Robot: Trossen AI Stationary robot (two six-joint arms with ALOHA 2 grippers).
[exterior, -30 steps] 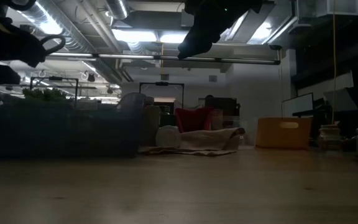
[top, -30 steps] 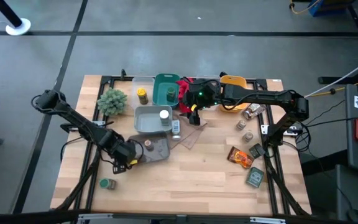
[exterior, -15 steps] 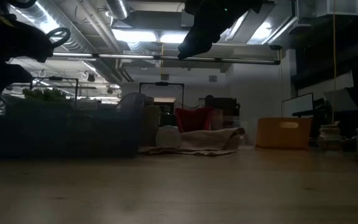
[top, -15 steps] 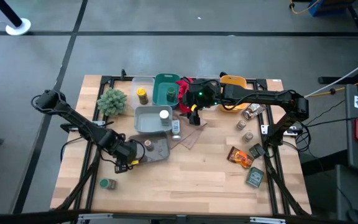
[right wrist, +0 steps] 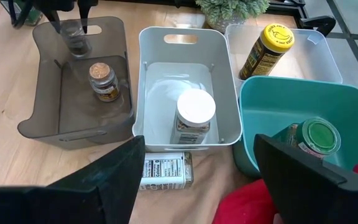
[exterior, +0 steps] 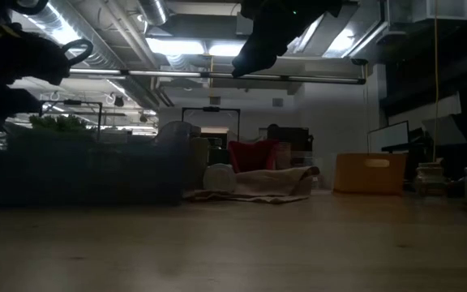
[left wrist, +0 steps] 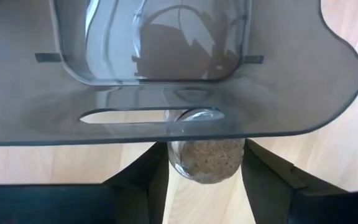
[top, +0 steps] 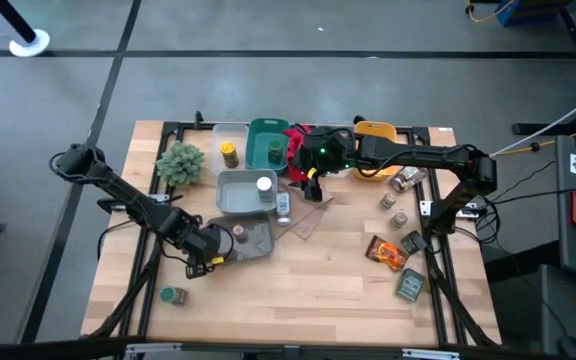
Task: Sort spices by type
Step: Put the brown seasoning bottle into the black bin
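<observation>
At the smoked grey bin point(top: 252, 238), outer left wall: left tool point(left wrist: 205, 163) has a small clear jar point(left wrist: 206, 157) with a tan-brown cork top between its fingers point(left wrist: 153, 180), both sitting against the glass. Grip looks closed on it, but the bin's rim cuts across the jar's body; cork lid visible. From overhead the jar is lost under the tool; low view too dark to help.

Inside the grey bin: one cork-topped jar point(right wrist: 104, 81), upright.

Behind it, white bin point(right wrist: 149, 74) holds a white-lid jar point(right wrist: 194, 117). Labelled jar lies just outside that bin's right wall, partly cut off by a right finger.

Farther back from the grey bin: clear bin point(right wrist: 316, 62) with a yellow-lid jar point(right wrist: 265, 50), leaning; teal bin point(right wrist: 272, 99) with a green-lid jar point(right wrist: 316, 138), part hidden by the finger and the red cloth point(right wrist: 247, 205).

Right tool point(right wrist: 194, 163) hovers to the right of the white/teal bins, spread wide, holding nothing.

Right of the grey bin, loose on the table point(top: 308, 290): two small jars point(top: 393, 210), orange packet point(top: 387, 252), dark green packet point(top: 411, 286). Near-left of it: green-lid jar point(top: 173, 295). Labels unreadable.
</observation>
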